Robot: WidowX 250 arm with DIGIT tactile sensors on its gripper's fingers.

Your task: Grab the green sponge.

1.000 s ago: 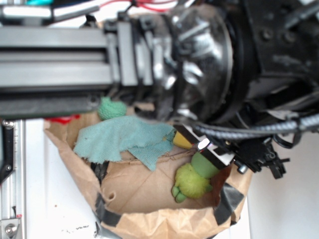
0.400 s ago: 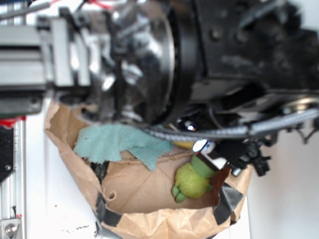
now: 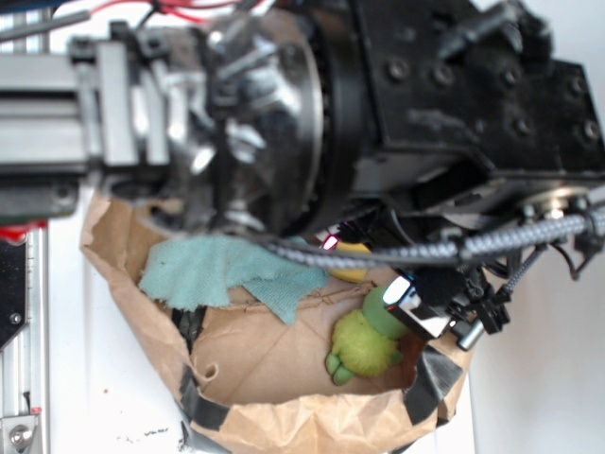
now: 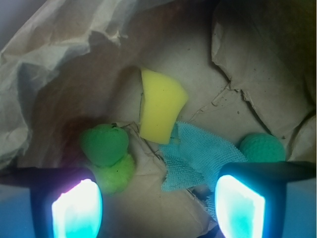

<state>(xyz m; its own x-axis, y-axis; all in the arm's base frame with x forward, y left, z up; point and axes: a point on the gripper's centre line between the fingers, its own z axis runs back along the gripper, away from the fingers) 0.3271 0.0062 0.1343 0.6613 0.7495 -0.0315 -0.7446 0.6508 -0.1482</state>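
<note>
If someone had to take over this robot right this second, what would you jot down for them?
Gripper: open, holding nothing, above the paper bag, its two fingers showing at the bottom of the wrist view.
Green sponge: lying in the bag, touching the fuzzy lime-green toy, beside the yellow wedge sponge. It sits toward the left finger, not centred between the two.
Also in the bag: a teal cloth and a teal-green ball.
Done: the arm is over the bag.
Left: centre over the green sponge, lower, close, lift, probably taking care not to catch the toy.
</note>
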